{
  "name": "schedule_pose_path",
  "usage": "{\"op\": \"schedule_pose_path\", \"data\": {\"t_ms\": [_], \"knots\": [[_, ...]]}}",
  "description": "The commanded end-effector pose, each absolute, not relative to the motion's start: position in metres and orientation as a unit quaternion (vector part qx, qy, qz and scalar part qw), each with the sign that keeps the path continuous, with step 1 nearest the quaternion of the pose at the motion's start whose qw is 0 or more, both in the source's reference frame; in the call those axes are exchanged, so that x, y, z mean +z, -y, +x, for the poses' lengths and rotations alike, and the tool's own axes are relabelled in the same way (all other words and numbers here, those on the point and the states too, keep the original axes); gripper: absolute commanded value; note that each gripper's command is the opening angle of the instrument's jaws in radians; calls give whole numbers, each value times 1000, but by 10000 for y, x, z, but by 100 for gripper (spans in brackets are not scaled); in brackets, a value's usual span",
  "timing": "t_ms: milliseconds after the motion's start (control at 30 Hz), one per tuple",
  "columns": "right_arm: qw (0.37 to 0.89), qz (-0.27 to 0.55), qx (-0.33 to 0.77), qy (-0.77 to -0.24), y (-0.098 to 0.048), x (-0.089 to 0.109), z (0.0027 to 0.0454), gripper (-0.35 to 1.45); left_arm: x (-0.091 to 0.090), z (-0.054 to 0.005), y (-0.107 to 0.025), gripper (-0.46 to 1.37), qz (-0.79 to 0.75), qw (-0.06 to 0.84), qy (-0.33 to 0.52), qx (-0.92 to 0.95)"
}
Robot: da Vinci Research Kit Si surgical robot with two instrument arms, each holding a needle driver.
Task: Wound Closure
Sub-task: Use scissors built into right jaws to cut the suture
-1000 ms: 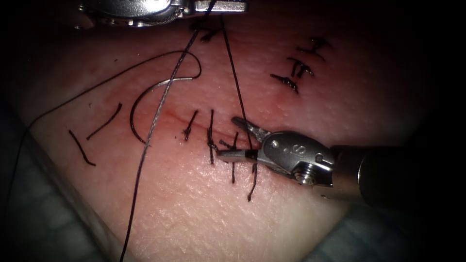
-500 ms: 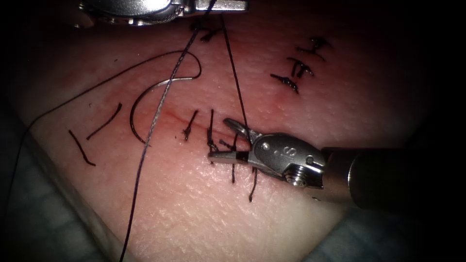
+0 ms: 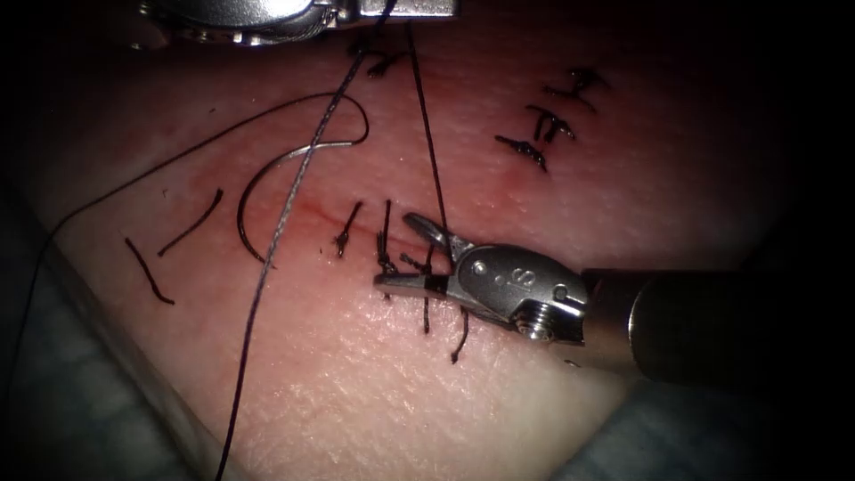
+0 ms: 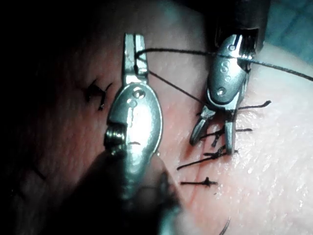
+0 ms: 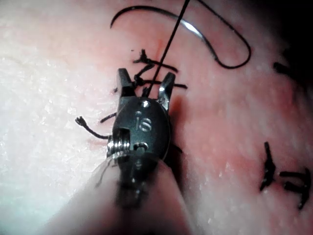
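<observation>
The right arm's tool (image 3: pixel 405 251) comes in from the right and lies low over the tissue (image 3: pixel 374 392), its jaws spread wide and holding nothing; the open mouth faces left, straddling the knot (image 3: pixel 388 264) of the newest stitch on the cut (image 3: pixel 321 214), one jaw on the far side and one on the near side of it. The taut thread (image 3: pixel 427 134) rises from that knot toward the far edge of the scene, running almost straight away from the viewer and passing between the two open jaws; in the right wrist view the same strand climbs out of the gap between the jaws (image 5: pixel 166 44). The left arm's tool (image 3: pixel 392 9) sits at the far edge, well apart from the knot; its jaws are clamped on the thread, as the left wrist view shows at its tip (image 4: pixel 133 49). So the strand's long axis runs near-to-far while the right tool's axis runs right-to-left, the two crossing just beside the knot; the right tool is much the nearer to the knot.

The needle (image 3: pixel 258 191) lies free on the tissue left of the stitches, held by neither tool and not in the tissue, its curve opening to the right; a second strand (image 3: pixel 267 294) crosses over it toward the near edge; cut ends of thread (image 3: pixel 191 223) lie further left; finished stitches (image 3: pixel 552 120) sit at the far right.
</observation>
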State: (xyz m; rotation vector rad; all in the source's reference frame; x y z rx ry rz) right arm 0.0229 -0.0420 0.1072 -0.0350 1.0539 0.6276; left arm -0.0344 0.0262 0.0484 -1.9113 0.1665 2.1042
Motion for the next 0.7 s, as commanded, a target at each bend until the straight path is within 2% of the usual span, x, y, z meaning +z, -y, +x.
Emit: {"op": "schedule_pose_path", "data": {"t_ms": [33, 67, 133, 200, 233, 700], "knots": [[814, -20, 298, -499, 418, 1070, 229, 92, 485, -345, -262, -35, -665, 145, -57, 730], [812, -22, 299, -501, 417, 1070, 229, 89, 485, -346, -262, -35, -665, 145, -57, 730], [803, -32, 302, -513, 415, 1068, 229, 68, 485, -347, -261, -35, -665, 145, -58, 730], [800, -31, 300, -518, 416, 1066, 228, -30, 485, -348, -261, -35, -666, 145, -58, 730], [799, -30, 303, -518, 417, 1065, 228, -35, 485, -348, -261, -35, -666, 145, -58, 730], [811, 10, 325, -486, 424, 1076, 227, -35, 485, -347, -262, -35, -666, 145, -57, 730]]}}
